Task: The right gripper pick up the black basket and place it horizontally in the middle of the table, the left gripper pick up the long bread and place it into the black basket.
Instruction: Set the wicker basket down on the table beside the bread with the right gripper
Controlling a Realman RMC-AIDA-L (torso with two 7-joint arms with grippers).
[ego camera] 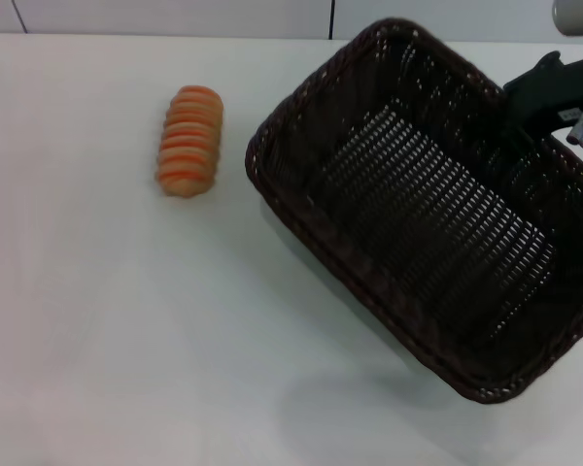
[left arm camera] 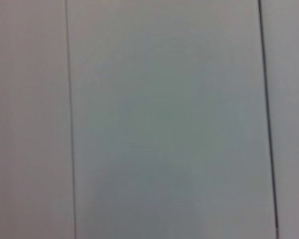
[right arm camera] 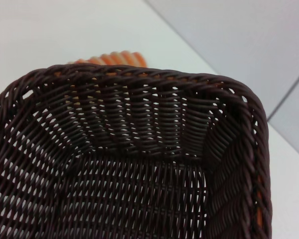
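Observation:
The black basket (ego camera: 428,214) is a large dark woven basket at the right of the table (ego camera: 126,320), turned diagonally. It seems lifted, with a shadow on the table below its near corner. My right gripper (ego camera: 521,115) is at the basket's far right rim and is shut on it. The right wrist view looks into the basket (right arm camera: 139,164). The long bread (ego camera: 188,141), tan with orange ridges, lies on the table left of the basket, apart from it. It also shows past the basket's rim in the right wrist view (right arm camera: 114,58). The left gripper is out of view.
The white table stretches bare to the left and front of the basket. A pale wall with panel seams (ego camera: 331,17) runs along the table's far edge. The left wrist view shows only pale panels with two dark seams (left arm camera: 69,119).

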